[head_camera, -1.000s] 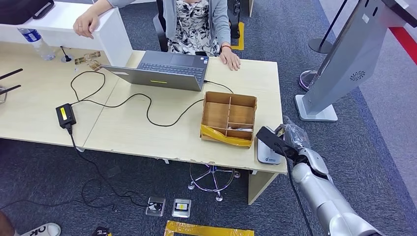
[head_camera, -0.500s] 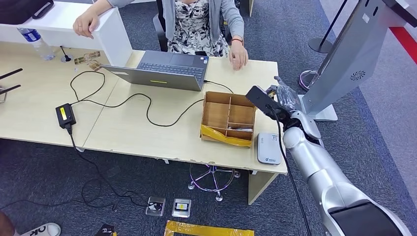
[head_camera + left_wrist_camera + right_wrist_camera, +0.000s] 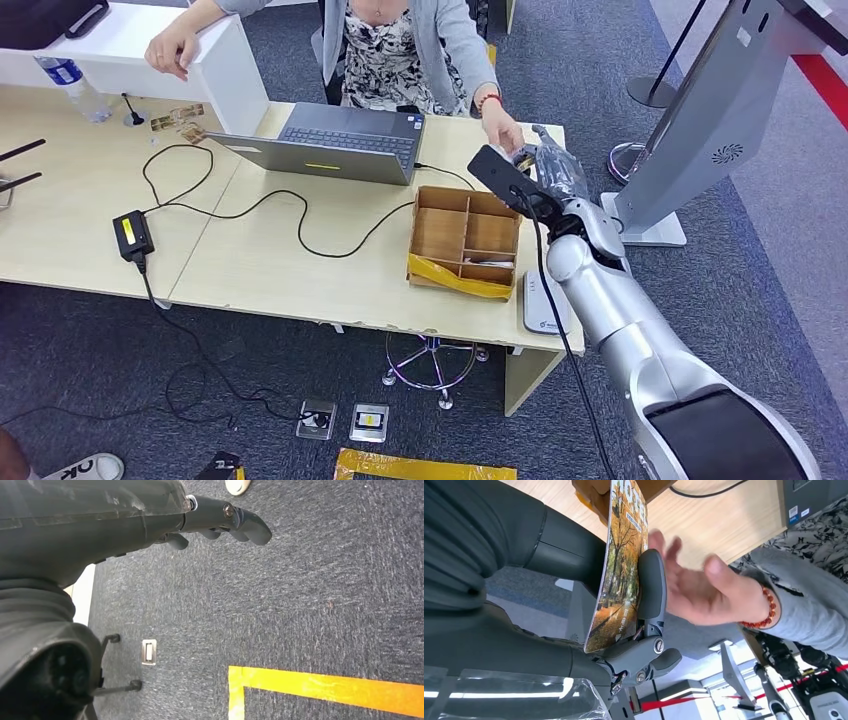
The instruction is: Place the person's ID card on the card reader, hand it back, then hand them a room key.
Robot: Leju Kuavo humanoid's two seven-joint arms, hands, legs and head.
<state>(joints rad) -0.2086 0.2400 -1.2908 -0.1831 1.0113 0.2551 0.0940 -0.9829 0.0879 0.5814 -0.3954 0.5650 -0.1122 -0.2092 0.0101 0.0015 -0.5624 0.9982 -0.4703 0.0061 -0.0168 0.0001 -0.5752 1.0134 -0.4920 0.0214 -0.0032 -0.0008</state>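
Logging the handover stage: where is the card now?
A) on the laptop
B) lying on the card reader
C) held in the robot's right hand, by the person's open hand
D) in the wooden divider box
C: the right hand grips the card edge-on, with the person's hand reaching in beside it.

On the counter (image 3: pixel 280 270) we see the divided box (image 3: pixel 465 240) near its right end, with the card reader (image 3: pixel 541 305) just beside it at the front right corner. The laptop (image 3: pixel 335 143) sits behind the box, to its left. A person's hand (image 3: pixel 503 133) reaches to our right hand (image 3: pixel 545 170) behind the box.
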